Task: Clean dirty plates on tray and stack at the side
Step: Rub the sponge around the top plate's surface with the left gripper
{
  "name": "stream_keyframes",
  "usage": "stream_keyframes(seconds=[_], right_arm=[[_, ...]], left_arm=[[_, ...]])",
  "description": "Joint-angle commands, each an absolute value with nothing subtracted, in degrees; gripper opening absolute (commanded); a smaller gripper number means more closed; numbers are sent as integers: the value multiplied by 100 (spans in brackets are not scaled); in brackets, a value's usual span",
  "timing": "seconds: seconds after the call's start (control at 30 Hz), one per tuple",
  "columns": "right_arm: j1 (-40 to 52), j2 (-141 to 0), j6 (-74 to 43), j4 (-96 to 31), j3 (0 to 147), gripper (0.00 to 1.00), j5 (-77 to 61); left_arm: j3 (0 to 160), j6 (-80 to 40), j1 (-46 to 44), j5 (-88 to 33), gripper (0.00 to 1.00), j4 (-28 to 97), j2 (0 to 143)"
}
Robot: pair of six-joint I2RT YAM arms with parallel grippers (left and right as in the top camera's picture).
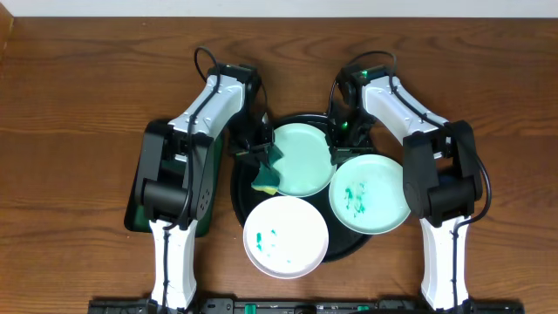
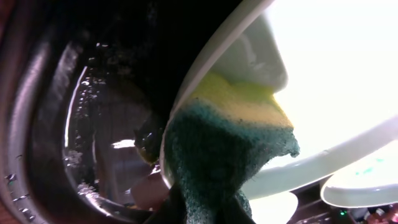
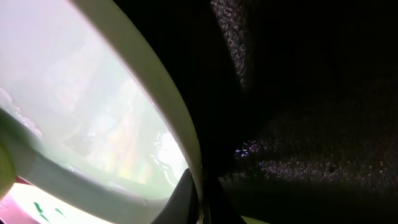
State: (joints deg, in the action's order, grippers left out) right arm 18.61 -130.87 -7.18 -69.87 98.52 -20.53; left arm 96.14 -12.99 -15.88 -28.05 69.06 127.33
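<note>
Overhead, two smeared plates (image 1: 368,194), up close, left claw (image 1: 260,153) clamps sponge (image 2: 224,155), right claw (image 3: 200,198) clamps rim of third plate (image 1: 305,161)

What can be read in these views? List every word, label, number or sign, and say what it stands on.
None: no text can be read in any view.
The top plate, sponge, tray, left arm and right arm show no print.
The right plate and near plate bear only teal smears, not writing.
The strip at the overhead view's bottom edge is too small to read.
</note>
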Motion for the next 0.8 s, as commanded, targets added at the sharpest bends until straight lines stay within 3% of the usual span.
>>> stream_keyframes(seconds=[0.0, 0.47, 0.77], right_arm=[[1848, -13266, -598, -7022, 9727, 1, -1356], [1852, -13266, -620, -7011, 9727, 1, -1374], [1859, -13266, -617, -7006, 9727, 1, -1376]], left_arm=[[9566, -1015, -1546, -3293, 7, 6845, 12879], [9566, -834, -1957, -5207, 8, 5752, 12879], [9557, -1081, -1970, -4150, 8, 5188, 12881]])
